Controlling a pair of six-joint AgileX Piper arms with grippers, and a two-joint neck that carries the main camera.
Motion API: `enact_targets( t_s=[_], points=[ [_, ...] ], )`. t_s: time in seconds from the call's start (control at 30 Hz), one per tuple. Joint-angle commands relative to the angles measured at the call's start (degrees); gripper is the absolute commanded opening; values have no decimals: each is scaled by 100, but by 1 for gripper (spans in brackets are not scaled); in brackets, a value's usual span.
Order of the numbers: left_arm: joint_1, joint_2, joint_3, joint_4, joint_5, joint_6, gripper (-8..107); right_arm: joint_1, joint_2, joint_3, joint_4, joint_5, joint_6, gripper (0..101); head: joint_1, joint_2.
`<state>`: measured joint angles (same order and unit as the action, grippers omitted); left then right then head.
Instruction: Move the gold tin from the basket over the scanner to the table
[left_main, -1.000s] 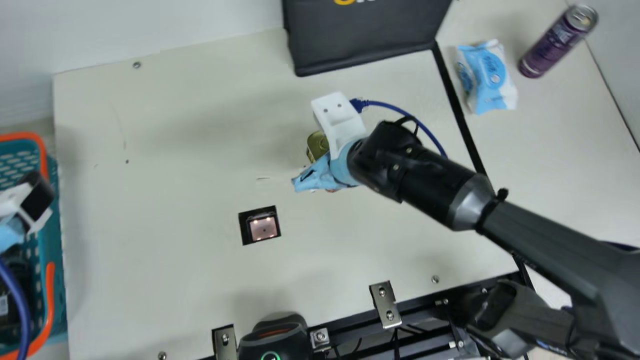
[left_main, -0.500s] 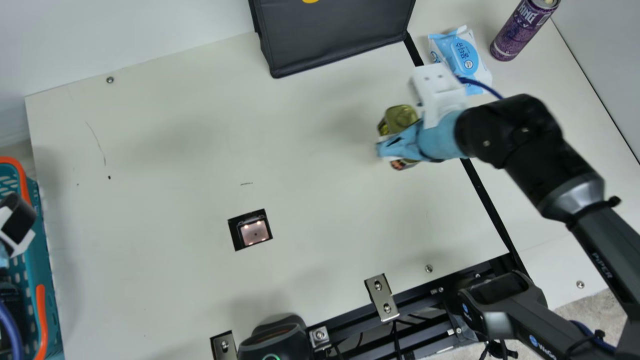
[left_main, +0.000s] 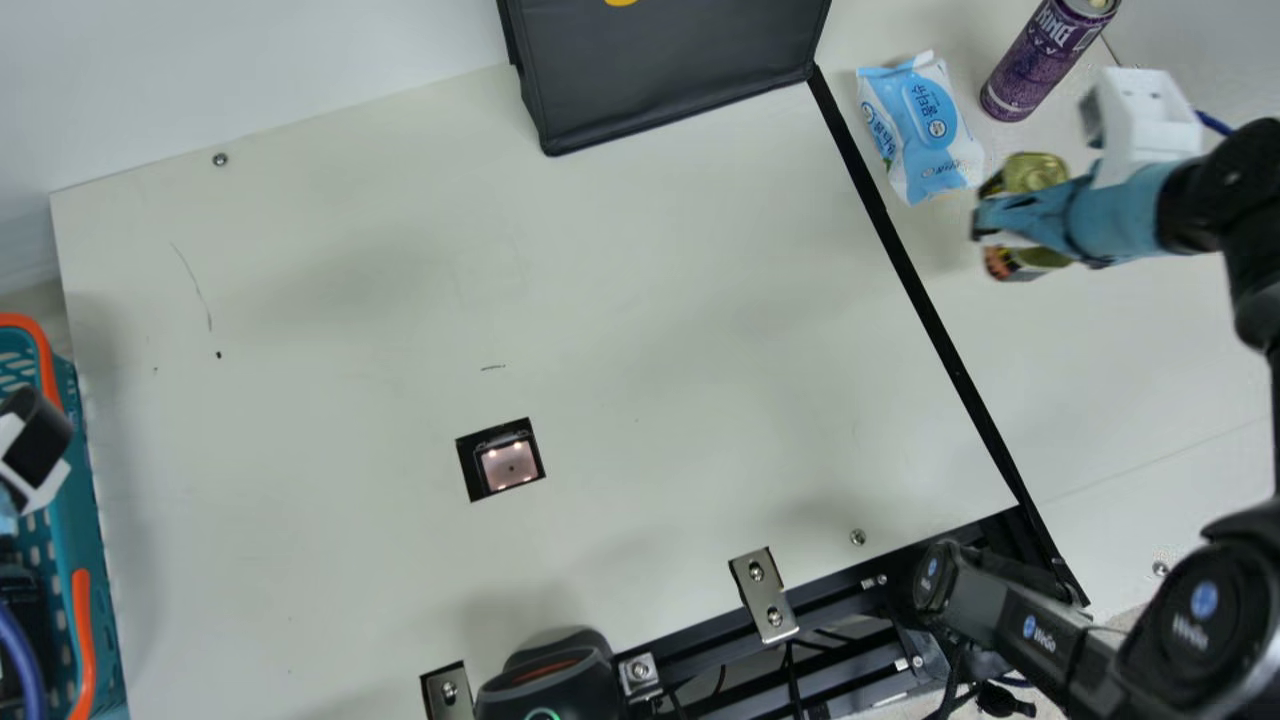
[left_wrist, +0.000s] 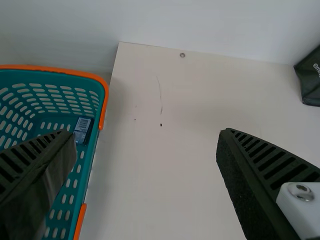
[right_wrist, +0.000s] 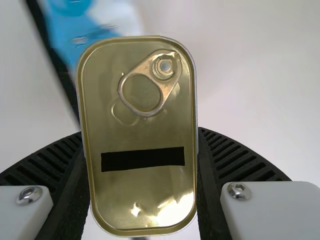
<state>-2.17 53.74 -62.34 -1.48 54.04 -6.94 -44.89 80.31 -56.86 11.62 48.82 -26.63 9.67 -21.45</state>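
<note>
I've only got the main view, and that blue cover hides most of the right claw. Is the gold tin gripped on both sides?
Observer: Yes. In the right wrist view, the right claw has one ribbed finger against each long side of the gold tin.

Operator: Good. I can't see the left claw's fingers either. Open or shut?

Observer: Open. The left wrist view shows the left claw with its fingers wide apart.

Operator: And what's in the basket near the table-side wall? The left wrist camera blocks it for me.

Observer: The left wrist view shows a small dark pack with a pale barcode label, inside the basket by that wall.
</note>
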Motion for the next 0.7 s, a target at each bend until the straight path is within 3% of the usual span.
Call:
enact_targets(
  t_s=[0.0, 0.23, 0.67],
  points=[
    [0, 0, 0, 0, 0, 0, 90, -544, 164, -115, 29, -19, -441, 0, -175, -13],
    [0, 0, 0, 0, 0, 0, 90, -892, 638, -468, -58, -296, -1222, 0, -175, -13],
    [0, 0, 0, 0, 0, 0, 90, -968, 1479, -869, -29, -835, -2554, 0, -175, -13]
  ],
)
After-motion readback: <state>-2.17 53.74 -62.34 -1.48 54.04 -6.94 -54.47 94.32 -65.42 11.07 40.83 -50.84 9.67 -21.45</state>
